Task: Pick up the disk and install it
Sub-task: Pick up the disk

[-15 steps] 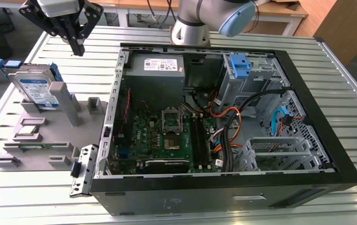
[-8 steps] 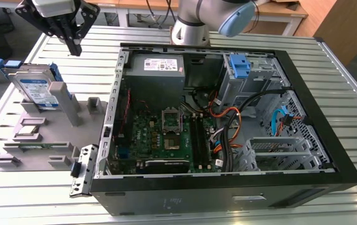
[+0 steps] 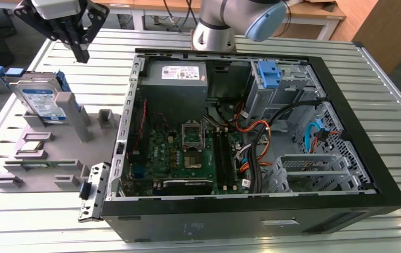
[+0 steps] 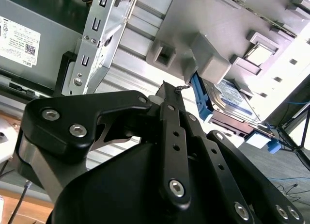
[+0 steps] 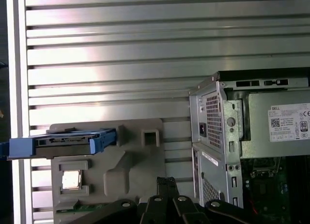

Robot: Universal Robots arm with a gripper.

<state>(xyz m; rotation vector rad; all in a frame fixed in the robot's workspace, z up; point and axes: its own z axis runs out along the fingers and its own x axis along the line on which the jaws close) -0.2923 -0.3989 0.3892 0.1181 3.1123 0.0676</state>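
Silver metal with blue side rails, the disk stands on its edge in a slot of the grey holder, likely so that its upper edge is free for a grip from above. That holder lies on the slatted desk, just beside the open computer case, on the exterior view's left. Inside the case a blue bracket sits atop the metal drive cage, probably where the disk belongs. Above the disk and apart from it hangs the tool, fingers clenched together on nothing. The pickup is not yet made.
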